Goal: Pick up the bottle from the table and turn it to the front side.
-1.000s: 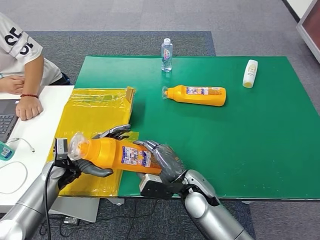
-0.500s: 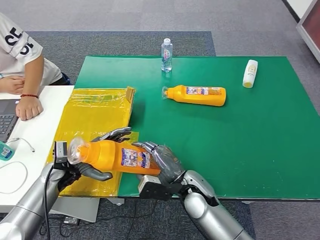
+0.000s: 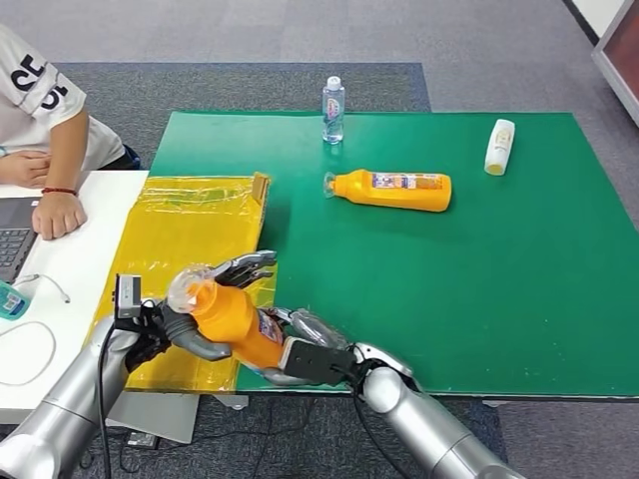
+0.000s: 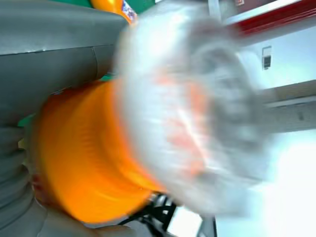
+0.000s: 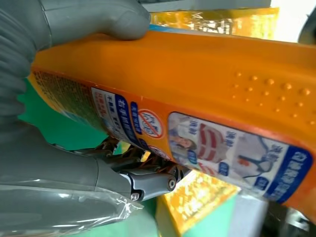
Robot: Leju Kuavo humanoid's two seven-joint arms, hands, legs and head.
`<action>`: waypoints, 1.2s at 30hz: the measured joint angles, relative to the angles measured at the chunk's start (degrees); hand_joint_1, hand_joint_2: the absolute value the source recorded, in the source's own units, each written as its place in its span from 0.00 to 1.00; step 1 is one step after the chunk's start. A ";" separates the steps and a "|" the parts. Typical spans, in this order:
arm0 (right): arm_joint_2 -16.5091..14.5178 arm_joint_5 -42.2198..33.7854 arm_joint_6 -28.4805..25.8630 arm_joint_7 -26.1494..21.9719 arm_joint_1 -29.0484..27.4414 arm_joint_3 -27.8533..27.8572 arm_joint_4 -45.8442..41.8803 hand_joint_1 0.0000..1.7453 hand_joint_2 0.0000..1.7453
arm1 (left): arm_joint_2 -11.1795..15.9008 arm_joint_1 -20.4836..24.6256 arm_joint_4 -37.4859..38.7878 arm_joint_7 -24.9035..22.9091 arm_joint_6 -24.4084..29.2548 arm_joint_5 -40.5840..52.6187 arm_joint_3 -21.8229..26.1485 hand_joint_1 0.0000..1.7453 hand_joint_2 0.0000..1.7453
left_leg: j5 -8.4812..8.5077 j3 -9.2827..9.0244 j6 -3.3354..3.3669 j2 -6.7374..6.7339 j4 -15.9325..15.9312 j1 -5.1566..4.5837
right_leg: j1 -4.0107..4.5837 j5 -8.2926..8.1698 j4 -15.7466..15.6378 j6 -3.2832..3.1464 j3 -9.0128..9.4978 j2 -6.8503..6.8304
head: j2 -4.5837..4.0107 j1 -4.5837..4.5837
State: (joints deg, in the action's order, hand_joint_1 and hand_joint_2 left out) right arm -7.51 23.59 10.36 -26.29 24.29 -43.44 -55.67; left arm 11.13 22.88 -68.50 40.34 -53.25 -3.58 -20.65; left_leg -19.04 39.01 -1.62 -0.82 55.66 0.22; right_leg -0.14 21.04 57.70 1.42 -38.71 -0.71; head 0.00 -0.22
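An office or test lab: grey carpet tiles cover the floor, a green-topped table serves as workbench, and beside it a person sits at a white desk with a laptop.

In the left wrist view the orange bottle and its clear cap are smeared by blur, so no label can be read there. From the head view the right hand covers the bottle's base and part of its label at the green table's near left corner. The person beside the table's left edge is cut off by the frame.
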 joint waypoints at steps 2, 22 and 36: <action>-0.40 -0.24 -0.25 -0.21 0.57 -0.27 2.00 1.00 1.00 | -0.36 0.30 0.00 -0.01 0.05 -0.03 0.00 0.00 1.00 | 0.01 0.01 0.00 -0.01 0.00 0.00 | 0.00 -0.02 0.00 0.00 -0.02 0.01 | 0.00 -0.01; -1.25 6.77 -16.52 4.13 -0.33 -0.75 1.35 1.00 1.00 | -0.64 -1.83 0.00 -0.01 1.83 -0.02 1.45 0.00 1.00 | 0.03 0.07 0.00 -0.01 0.00 0.00 | 0.01 -0.04 0.00 0.01 -0.06 0.00 | 0.00 -0.01; -0.69 12.49 -17.44 5.50 -4.64 5.09 -9.18 1.00 1.00 | 0.98 -3.30 -0.35 -0.01 0.49 -0.02 1.46 0.00 1.00 | 0.02 0.08 0.00 -0.01 0.00 0.00 | 0.02 -0.01 0.01 -0.01 -0.07 0.00 | 0.00 -0.02</action>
State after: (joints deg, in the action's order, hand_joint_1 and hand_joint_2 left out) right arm -8.20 36.08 -7.08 -20.79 19.64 -38.35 -64.85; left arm 12.11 19.58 -68.85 40.33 -52.76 -3.61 -19.20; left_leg -19.02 39.10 -1.62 -0.83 55.66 0.22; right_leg -0.13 21.03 57.72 1.41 -38.78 -0.71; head 0.00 -0.24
